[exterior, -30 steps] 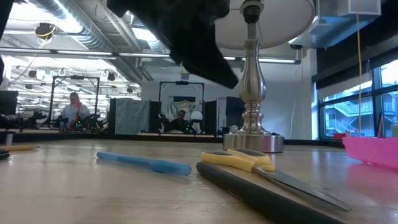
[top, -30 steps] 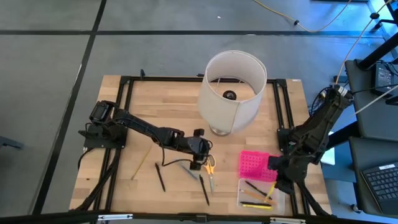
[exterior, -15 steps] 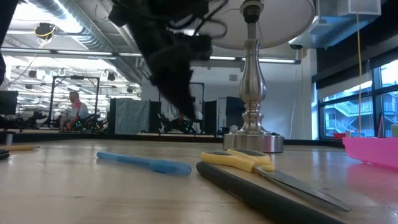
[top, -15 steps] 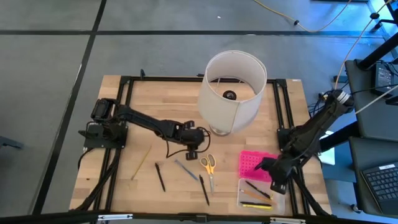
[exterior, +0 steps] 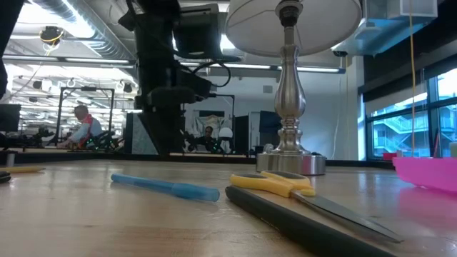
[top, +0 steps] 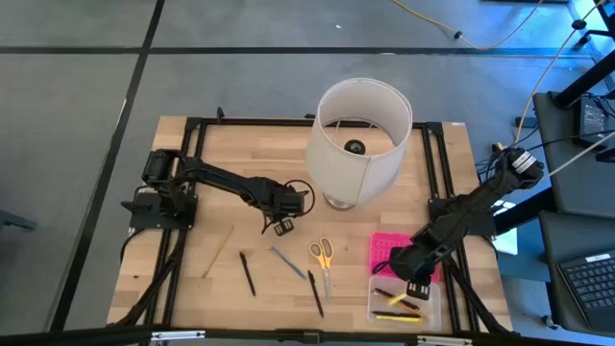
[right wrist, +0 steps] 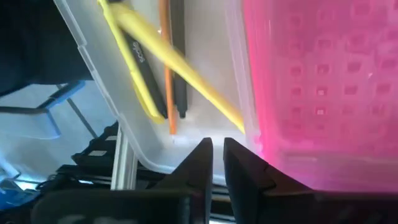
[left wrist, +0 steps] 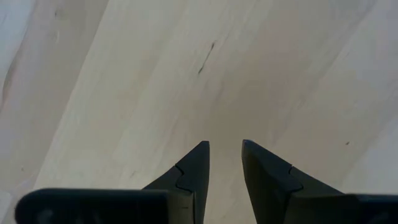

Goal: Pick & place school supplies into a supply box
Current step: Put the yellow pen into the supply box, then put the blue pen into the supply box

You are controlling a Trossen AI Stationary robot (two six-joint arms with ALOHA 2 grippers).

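My left gripper (top: 282, 227) points down over bare wood, open with nothing between its fingers (left wrist: 225, 148). On the table lie a yellow pencil (top: 219, 252), a black pen (top: 247, 273), a grey-blue pen (top: 286, 261), yellow-handled scissors (top: 322, 258) and another black pen (top: 315, 293). The supply box's clear base (top: 430, 309) holds pencils and a black pen (right wrist: 146, 59). Its pink lid (top: 388, 252) lies open on the far side. My right gripper (top: 413, 284) hangs shut over the box (right wrist: 217, 148), holding nothing.
A lamp with a big white shade (top: 357, 139) stands at the table's far middle, its metal base (exterior: 289, 160) just behind the scissors (exterior: 275, 183). A black frame (top: 197, 130) borders the tabletop. Bare wood lies between my left gripper and the supplies.
My left gripper has drawn back from above the scissors and pens toward the table's far left, rolling and tipping from slanted to pointing down. My right gripper has sunk over the supply box, staying shut.
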